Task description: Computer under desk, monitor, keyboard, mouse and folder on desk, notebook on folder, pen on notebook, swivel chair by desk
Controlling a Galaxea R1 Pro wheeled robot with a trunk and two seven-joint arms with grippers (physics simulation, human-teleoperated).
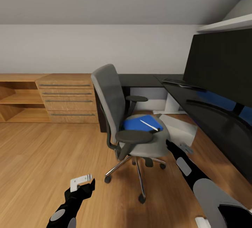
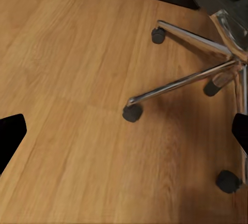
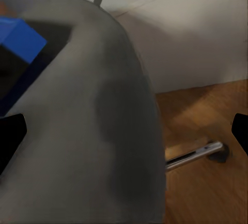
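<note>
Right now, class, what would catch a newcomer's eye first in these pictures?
The grey swivel chair stands mid-floor, turned toward the black desk, with a bright blue flat item and a white pen on its seat. The big dark monitor looms on the desk at the right. The right gripper reaches close to the seat's edge.

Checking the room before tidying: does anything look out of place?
Yes. A blue flat item with the pen on it lies on the chair seat rather than the desk, and the chair stands out on the floor, turned toward the desk.
</note>
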